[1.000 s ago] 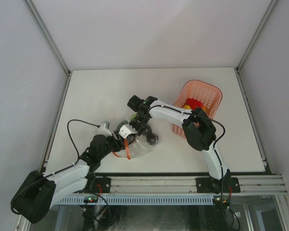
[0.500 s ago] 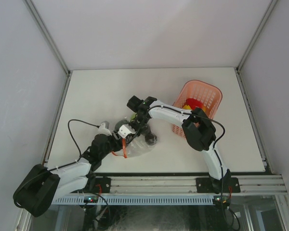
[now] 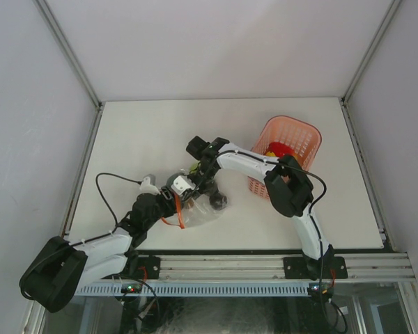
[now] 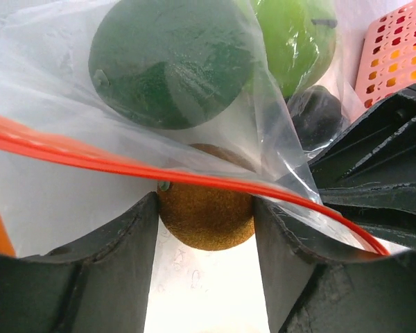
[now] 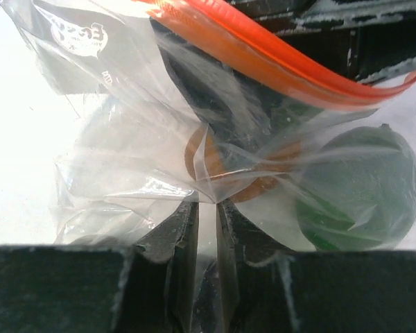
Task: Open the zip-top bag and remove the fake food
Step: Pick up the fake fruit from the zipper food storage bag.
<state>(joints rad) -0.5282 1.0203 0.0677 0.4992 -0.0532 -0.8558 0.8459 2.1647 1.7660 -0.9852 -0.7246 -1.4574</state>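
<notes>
Top external view: the zip-top bag (image 3: 195,211) lies on the bench (image 3: 139,139) near its front edge. The right pincer (image 5: 206,214) pinches the clear film, probably to steady the bag, while the left pincer (image 4: 204,201) clamps a brown fake fruit (image 4: 204,223) at the bag's mouth.

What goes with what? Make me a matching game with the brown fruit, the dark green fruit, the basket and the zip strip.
Things:
1 brown fruit
2 dark green fruit
3 basket
4 zip strip of the zip-top bag

Clues:
A pink
B orange-red
C at the top of the left wrist view
D between the fingers of the left end effector

Pairs: 1-D, 2-C, 3-A, 4-B
</notes>
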